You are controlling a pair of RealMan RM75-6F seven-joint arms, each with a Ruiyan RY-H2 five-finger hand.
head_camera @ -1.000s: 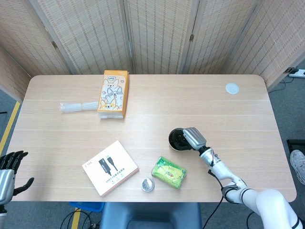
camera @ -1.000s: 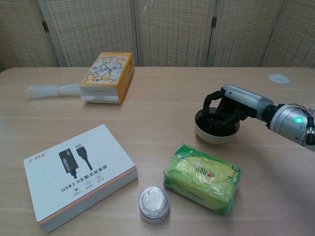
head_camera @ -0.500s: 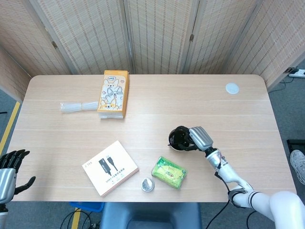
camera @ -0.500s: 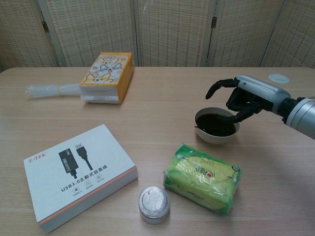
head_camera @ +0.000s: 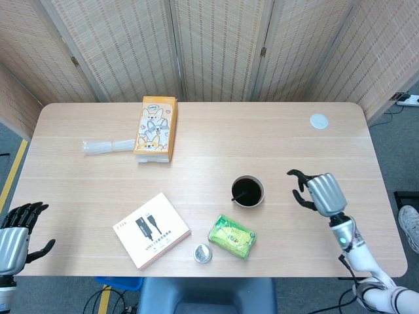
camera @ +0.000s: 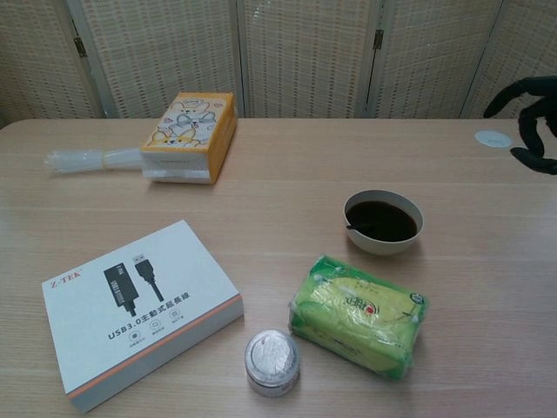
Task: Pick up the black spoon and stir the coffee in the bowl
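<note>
A white bowl (head_camera: pixel 248 191) (camera: pixel 384 222) of dark coffee stands right of the table's middle. The black spoon (head_camera: pixel 238 195) (camera: pixel 359 228) leans inside it, its handle against the left rim. My right hand (head_camera: pixel 318 193) (camera: pixel 532 117) hovers to the right of the bowl, apart from it, fingers spread and empty. At the lower left edge of the head view my left hand (head_camera: pixel 18 231) hangs off the table's front left corner, fingers apart, holding nothing.
A green wipes pack (head_camera: pixel 232 235) lies just in front of the bowl, a small round tin (head_camera: pixel 202 253) beside it. A white USB box (head_camera: pixel 151 229) sits front left. An orange tissue box (head_camera: pixel 156 128) and clear plastic wrap (head_camera: pixel 107 146) lie at the back left, a white disc (head_camera: pixel 319 120) back right.
My right hand has let go of the spoon, lifted off the bowl and drawn away to the right with its fingers spreading. The spoon stays in the coffee.
</note>
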